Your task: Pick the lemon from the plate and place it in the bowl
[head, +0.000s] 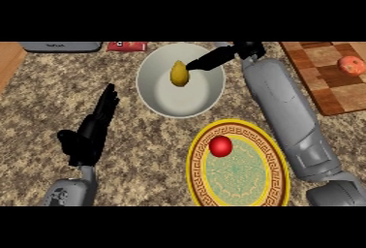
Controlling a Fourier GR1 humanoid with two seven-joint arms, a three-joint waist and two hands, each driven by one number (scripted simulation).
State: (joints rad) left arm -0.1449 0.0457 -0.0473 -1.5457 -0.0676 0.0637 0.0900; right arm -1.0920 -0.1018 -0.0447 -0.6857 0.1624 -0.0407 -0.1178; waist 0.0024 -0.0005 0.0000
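Speckled stone counter [43,111], viewed steeply from above. Item one: lemon [178,73], yellow, lying inside the white bowl [160,99], toward its upper middle. The right hand [214,59] is extended over the bowl's right rim, its fingertips touching or just beside the lemon; whether the fruit is pinched or already let go cannot be told. Risk is judged as follows: if contact is kept while the arm is drawn away, the lemon could be dragged up the wall or the bowl nudged. Item two: patterned plate [279,169] with a yellow rim, just beside the bowl, bearing a red ball [220,146]; the right forearm is laid along its edge. Item three: left hand [89,133], open, fingers straight, resting well apart. Wooden board [322,77] with an orange fruit [351,64] is noted at upper right.
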